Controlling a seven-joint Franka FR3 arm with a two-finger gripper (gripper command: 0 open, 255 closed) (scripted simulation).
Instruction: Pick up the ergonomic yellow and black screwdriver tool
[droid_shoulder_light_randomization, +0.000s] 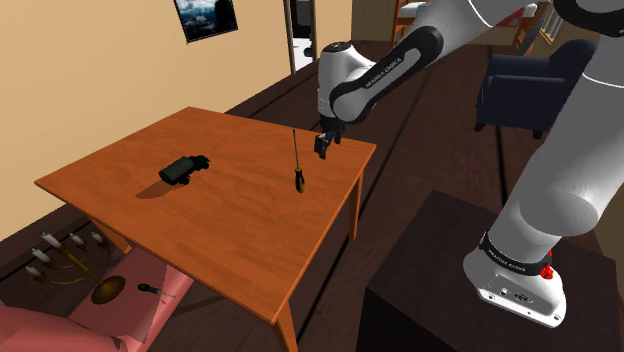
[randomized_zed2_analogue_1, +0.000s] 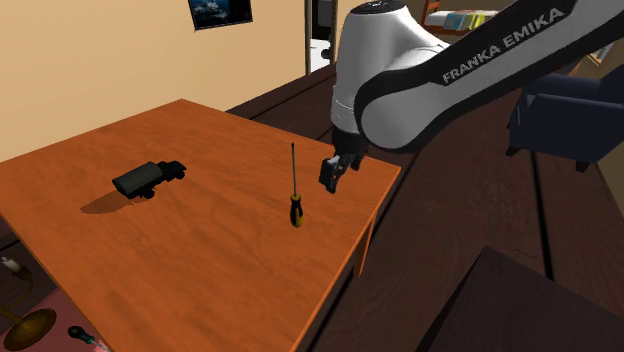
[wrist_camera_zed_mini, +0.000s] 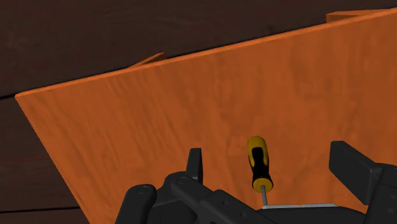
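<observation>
The screwdriver (droid_shoulder_light_randomization: 295, 162) has a yellow and black handle and a thin dark shaft, and it stands upright on the orange wooden table (droid_shoulder_light_randomization: 200, 220). It rests near the table's right edge in the second exterior view, screwdriver (randomized_zed2_analogue_1: 293, 188) on table (randomized_zed2_analogue_1: 200, 260). My black gripper (droid_shoulder_light_randomization: 324, 145) hovers just above the table, a little to the shoulder view's right of the shaft. The gripper (randomized_zed2_analogue_1: 333, 172) touches nothing. In the wrist view the gripper (wrist_camera_zed_mini: 271, 164) is open, and the screwdriver's handle (wrist_camera_zed_mini: 258, 162) stands on the table (wrist_camera_zed_mini: 191, 95) below the gap between the fingers.
A black toy truck (droid_shoulder_light_randomization: 183, 168) sits further left on the table. A dark blue armchair (droid_shoulder_light_randomization: 530, 85) stands at the back right. On the floor by the table's near corner lie a brass candelabra (droid_shoulder_light_randomization: 60, 255) and a small tool (droid_shoulder_light_randomization: 150, 290). My dark stand (droid_shoulder_light_randomization: 450, 290) is at lower right.
</observation>
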